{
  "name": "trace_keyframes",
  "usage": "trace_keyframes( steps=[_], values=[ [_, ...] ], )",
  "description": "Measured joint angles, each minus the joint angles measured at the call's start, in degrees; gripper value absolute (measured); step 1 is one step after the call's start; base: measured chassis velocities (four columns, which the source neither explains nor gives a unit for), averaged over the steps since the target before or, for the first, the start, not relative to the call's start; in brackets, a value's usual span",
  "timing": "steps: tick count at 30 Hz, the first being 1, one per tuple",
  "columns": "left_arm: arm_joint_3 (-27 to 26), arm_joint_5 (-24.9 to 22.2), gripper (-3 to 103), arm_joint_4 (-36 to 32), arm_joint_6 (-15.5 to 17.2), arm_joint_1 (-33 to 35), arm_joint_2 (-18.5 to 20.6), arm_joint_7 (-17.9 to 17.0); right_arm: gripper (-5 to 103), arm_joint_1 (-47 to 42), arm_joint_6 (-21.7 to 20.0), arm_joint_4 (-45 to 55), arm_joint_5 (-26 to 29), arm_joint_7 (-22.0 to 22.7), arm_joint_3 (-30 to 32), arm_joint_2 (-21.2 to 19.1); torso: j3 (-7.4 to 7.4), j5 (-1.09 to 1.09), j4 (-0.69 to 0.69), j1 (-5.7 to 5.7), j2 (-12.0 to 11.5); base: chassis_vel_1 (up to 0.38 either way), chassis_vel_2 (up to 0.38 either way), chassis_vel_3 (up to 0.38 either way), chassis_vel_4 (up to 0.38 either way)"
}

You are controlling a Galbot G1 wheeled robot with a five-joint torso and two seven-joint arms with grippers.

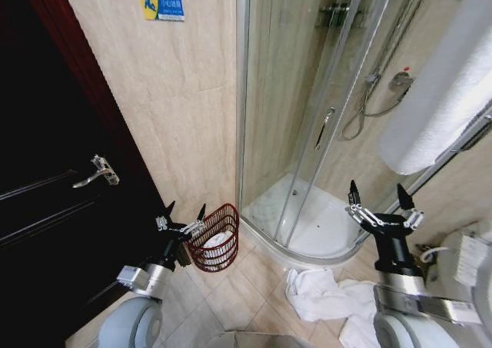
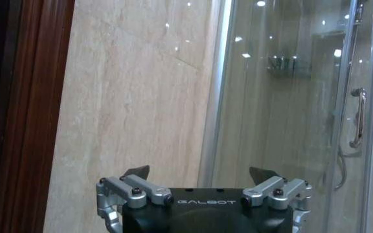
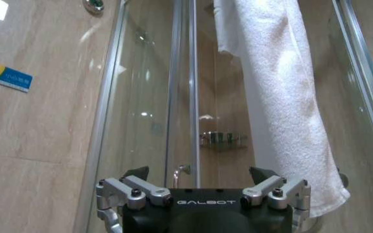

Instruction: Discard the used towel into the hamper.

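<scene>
The used towel, white and crumpled, lies on the tiled floor just in front of the shower tray. The hamper, a small dark red wire basket, stands against the wall beside the shower, with something white inside it. My left gripper hangs open and empty right beside the hamper's rim, on its door side; the left wrist view has the same gripper facing the wall. My right gripper is open and empty, raised above the floor towel, and faces the shower glass in the right wrist view.
A dark wooden door with a lever handle stands on the left. The glass shower enclosure and its white tray lie ahead. A clean white towel hangs from a rail at upper right, also seen close up.
</scene>
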Motion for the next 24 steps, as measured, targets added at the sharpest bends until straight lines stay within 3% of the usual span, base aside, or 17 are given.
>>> trace_keyframes(
  steps=[10,14,24],
  values=[
    [-0.04,0.00,100,0.11,0.00,-0.03,0.00,0.00,100,0.14,1.87,-0.03,1.55,-0.08,1.60,-1.36,0.00,0.00,0.00,0.00,0.00,0.000,0.000,0.000,0.000],
    [-0.06,0.00,100,0.15,0.00,-0.03,0.00,0.00,100,0.60,3.74,-0.31,2.41,-1.36,4.93,-3.10,0.00,0.00,0.00,0.00,0.00,0.000,0.000,0.000,0.000],
    [-0.07,-0.02,100,0.19,-0.01,-0.03,-0.01,0.02,100,0.51,3.47,-0.15,2.20,-1.09,4.88,-2.37,0.00,0.00,0.00,0.00,0.00,-0.064,-0.068,0.064,0.079]
  ],
)
